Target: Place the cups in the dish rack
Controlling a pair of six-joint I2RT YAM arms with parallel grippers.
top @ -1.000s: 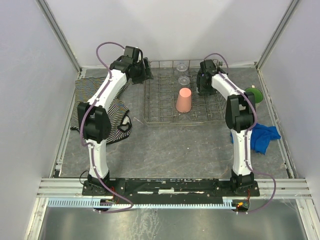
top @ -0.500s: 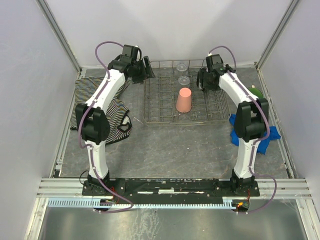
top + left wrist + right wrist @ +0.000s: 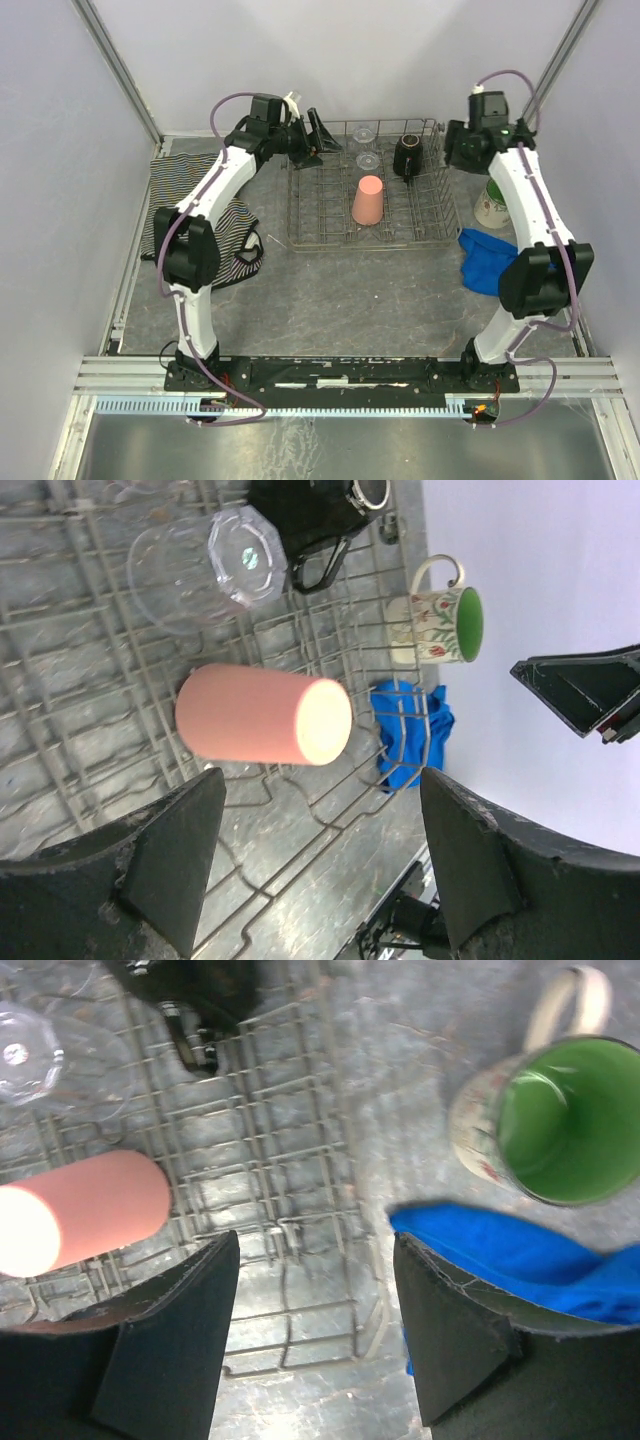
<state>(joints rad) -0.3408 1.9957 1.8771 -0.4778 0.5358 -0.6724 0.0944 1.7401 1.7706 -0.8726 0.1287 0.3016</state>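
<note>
Note both pincers spread wide and empty: left gripper [image 3: 322,775] above the far-left part of the dish rack [image 3: 300,215], right gripper [image 3: 315,1245] above the rack's right edge. Count four cups inside the rack: salmon tumbler [image 3: 367,200] base up near the middle, two clear glasses [image 3: 368,160] behind it, black mug [image 3: 407,157] toward the far right. Locate the floral mug [image 3: 493,203] outside the rack, upright on the table [image 3: 330,300] just to the right, with the blue cloth [image 3: 488,262] close against its near side. Expect trouble at the pickup: risk of pinching cloth together with the mug wall, or of tipping the mug through an off-centre grip on the rim. Guard also against striking the black mug or the raised wire side during the carry across. Treat as unresolved: actual contact between cloth and mug; seating of the black mug on the tines, cut off at the top edge of both wrist views.
</note>
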